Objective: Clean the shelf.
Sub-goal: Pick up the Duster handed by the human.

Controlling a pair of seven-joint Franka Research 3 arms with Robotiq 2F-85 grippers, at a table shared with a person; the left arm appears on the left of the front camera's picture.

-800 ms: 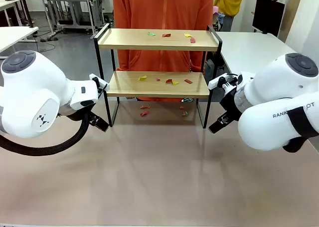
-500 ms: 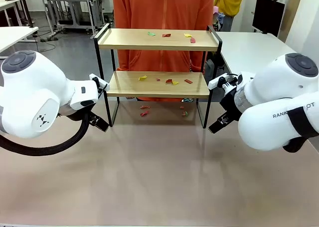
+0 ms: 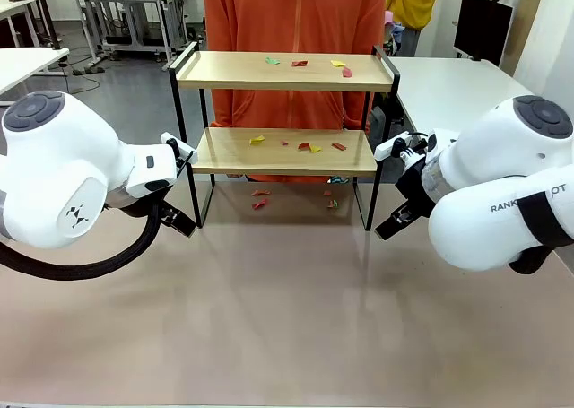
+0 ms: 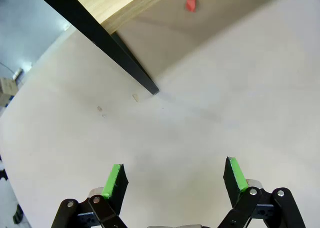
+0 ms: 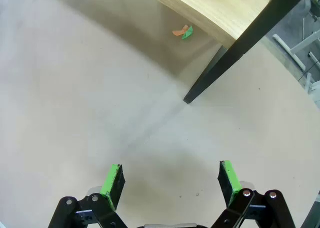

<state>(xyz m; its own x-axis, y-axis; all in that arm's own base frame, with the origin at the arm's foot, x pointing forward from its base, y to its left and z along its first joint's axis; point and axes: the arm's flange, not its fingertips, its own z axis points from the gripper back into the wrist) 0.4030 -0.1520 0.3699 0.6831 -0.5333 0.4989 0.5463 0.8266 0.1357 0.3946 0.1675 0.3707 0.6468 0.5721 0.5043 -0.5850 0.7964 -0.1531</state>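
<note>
A beige table (image 3: 287, 318) carries the shelf (image 3: 269, 162) (paper scraps (image 3: 312, 147) litter both boards). My left gripper (image 4: 174, 170) and right gripper (image 5: 170, 172) hover near its legs, wide and empty.

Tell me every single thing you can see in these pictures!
Shelf: one, light wood with a black frame, far middle of the table.
Top scraps: four, green, red and yellow, on the top board.
Lower scraps: several, yellow and red, on the lower board.
Loose scraps: a few, red, orange and green, on the table under the shelf.
Table: one, beige, under everything.
Screen: one, black, far back on the right.
Person: one, orange top, behind the shelf.
Left claw: one, black with green pads, open, by the shelf's left leg.
Right claw: one, same colours, open, by the right leg.
</note>
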